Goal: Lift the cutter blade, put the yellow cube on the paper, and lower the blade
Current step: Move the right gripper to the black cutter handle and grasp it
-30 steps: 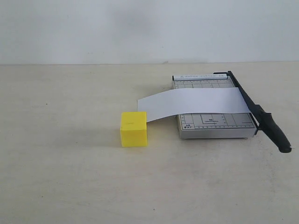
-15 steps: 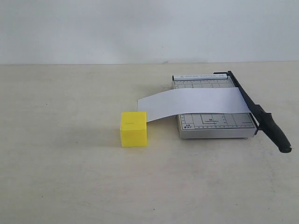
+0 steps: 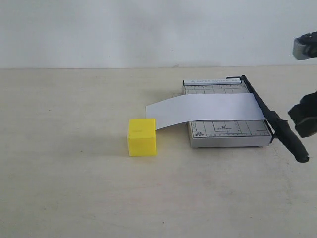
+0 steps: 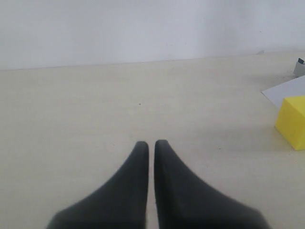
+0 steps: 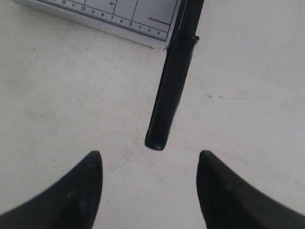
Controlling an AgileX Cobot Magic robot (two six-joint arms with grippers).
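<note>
The cutter blade (image 3: 277, 121) lies lowered along the right side of the grey trimmer base (image 3: 225, 131); its thick handle end (image 5: 164, 114) points toward my right gripper (image 5: 150, 155), which hovers open just short of it, empty. In the exterior view the right gripper (image 3: 303, 119) shows only partly at the right edge. The white paper (image 3: 205, 109) lies across the base, with its left end over the table. The yellow cube (image 3: 141, 136) sits on the table at that left end, also visible as the cube (image 4: 291, 121). My left gripper (image 4: 151, 143) is shut, empty, off to the cube's side.
The beige table (image 3: 69, 148) meets a white wall (image 3: 148, 29) at the back. A corner of the paper (image 4: 286, 90) shows behind the cube in the left wrist view.
The right arm has come into the exterior view at the right edge, near the blade handle. Cube, paper and blade have not moved.
</note>
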